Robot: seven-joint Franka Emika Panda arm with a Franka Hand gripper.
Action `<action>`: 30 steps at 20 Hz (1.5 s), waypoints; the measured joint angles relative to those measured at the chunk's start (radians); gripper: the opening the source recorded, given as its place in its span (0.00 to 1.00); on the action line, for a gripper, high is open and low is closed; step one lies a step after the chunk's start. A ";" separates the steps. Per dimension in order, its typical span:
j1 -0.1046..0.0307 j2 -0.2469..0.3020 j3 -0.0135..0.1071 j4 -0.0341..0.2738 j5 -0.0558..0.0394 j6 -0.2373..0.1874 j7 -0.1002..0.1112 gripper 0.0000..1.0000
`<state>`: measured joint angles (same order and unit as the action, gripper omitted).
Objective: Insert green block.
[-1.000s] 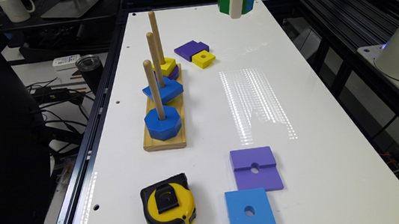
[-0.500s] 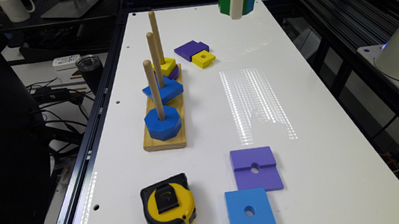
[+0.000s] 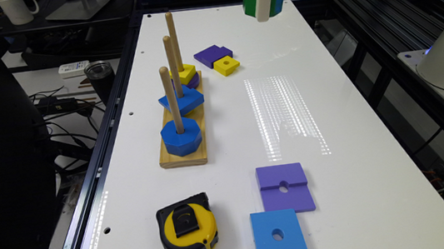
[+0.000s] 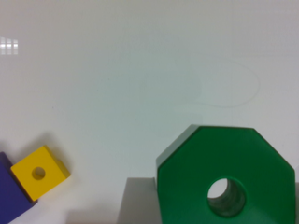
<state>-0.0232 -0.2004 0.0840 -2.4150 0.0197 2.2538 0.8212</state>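
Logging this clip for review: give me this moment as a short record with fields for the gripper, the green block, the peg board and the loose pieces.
gripper: raised over the table's far end, at the green block; open or shut unclear
green block: held up off the table, hole showing, not on a peg
peg board: three pegs; nearest carries the blue octagon
loose pieces: yellow square, purple square, blue square
other: tape measure

green block cut off at frame edge, purple block likewise
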 joint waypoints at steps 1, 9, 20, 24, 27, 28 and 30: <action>0.000 0.000 0.001 0.000 0.0000 0.001 0.000 0.00; 0.000 0.013 0.019 0.007 0.0007 0.025 0.011 0.00; 0.001 0.124 0.058 0.117 0.0007 0.037 0.049 0.00; 0.001 0.168 0.072 0.163 0.0001 0.037 0.064 0.00; 0.001 0.201 0.083 0.199 -0.0008 0.036 0.074 0.00; 0.001 0.211 0.086 0.210 -0.0017 0.036 0.078 0.00; 0.001 0.230 0.093 0.232 -0.0033 0.036 0.085 0.00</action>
<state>-0.0224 0.0301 0.1770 -2.1833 0.0164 2.2900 0.9065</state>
